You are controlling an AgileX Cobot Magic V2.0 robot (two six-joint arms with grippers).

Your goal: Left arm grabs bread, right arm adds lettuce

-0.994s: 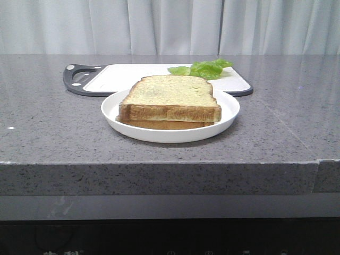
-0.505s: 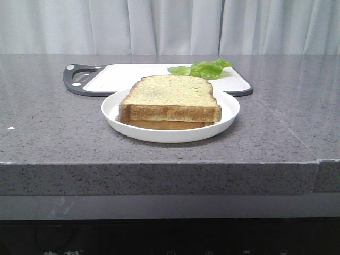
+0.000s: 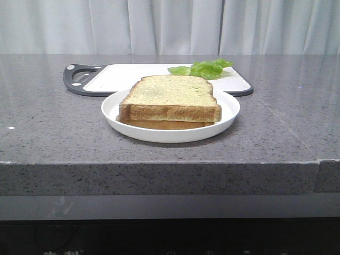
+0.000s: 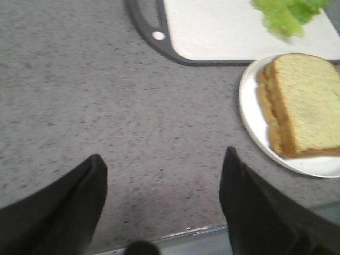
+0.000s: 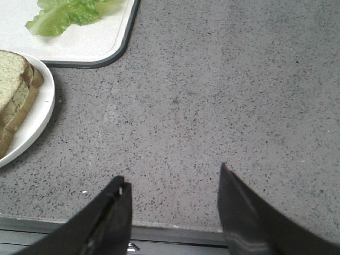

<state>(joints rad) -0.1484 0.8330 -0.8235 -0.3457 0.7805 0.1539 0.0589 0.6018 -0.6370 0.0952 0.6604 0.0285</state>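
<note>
white plate [image 3: 228, 114] holds bread [image 3: 170, 95] stack; lettuce [image 3: 204, 68] on cutting board [image 3: 122, 77]; left gripper [image 4: 162, 196] and right gripper [image 5: 172, 210] jaws wide, empty.

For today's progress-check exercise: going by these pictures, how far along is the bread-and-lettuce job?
Nothing looks done yet. The bread lies stacked on a thinner slice on the white plate, and the lettuce lies on the cutting board. In hand: the left gripper and right gripper hang open and empty above the countertop. Left: grabbing the bread, adding the lettuce.
</note>
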